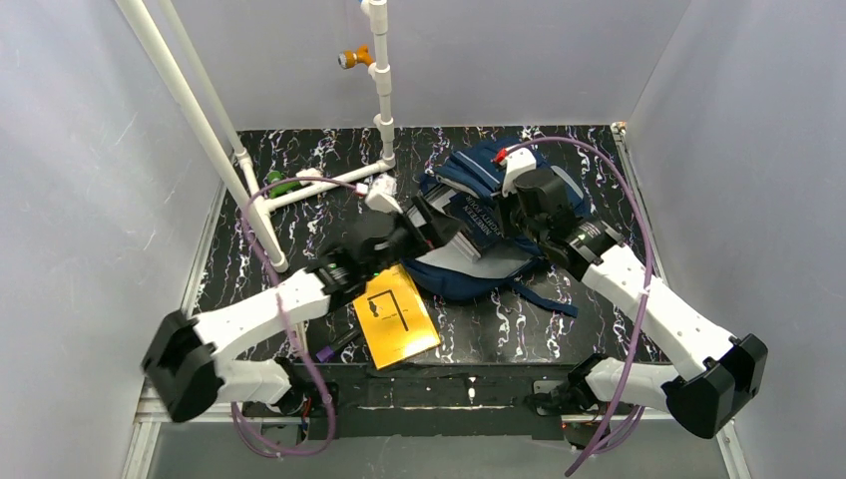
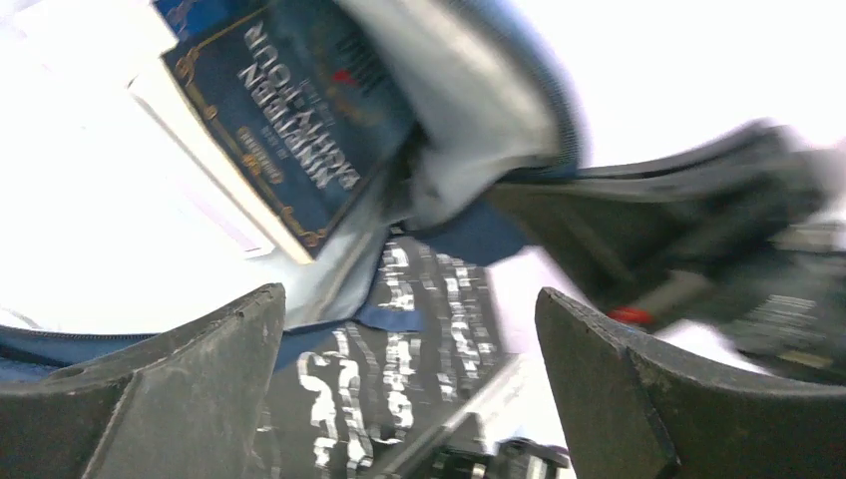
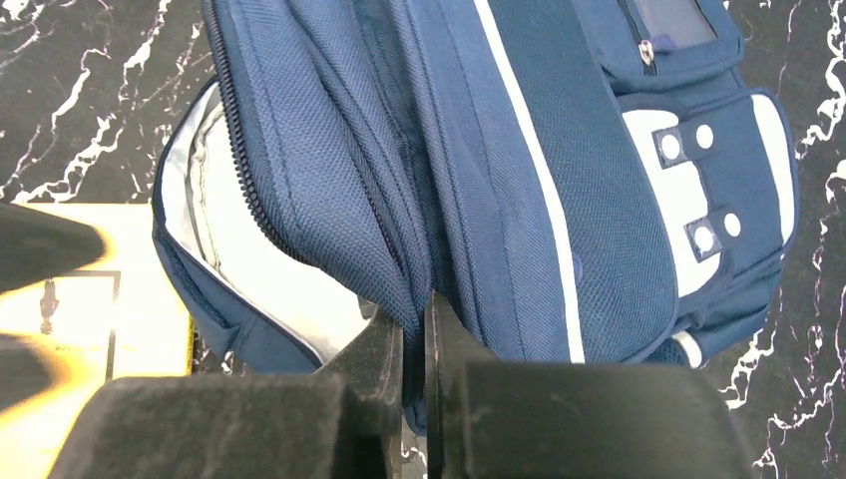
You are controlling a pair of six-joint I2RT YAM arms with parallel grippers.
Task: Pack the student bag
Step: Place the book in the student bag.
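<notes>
At the right wrist, right tool pinches student bag fabric, hidden overhead.

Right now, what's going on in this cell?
The right gripper is pinched shut on the fabric of the student bag, beside its open main pocket. A dark blue book sits partway in the bag's mouth. The left gripper is wide open just in front of it, holding nothing. A yellow book lies on the table near the arm bases, not yet packed.
</notes>
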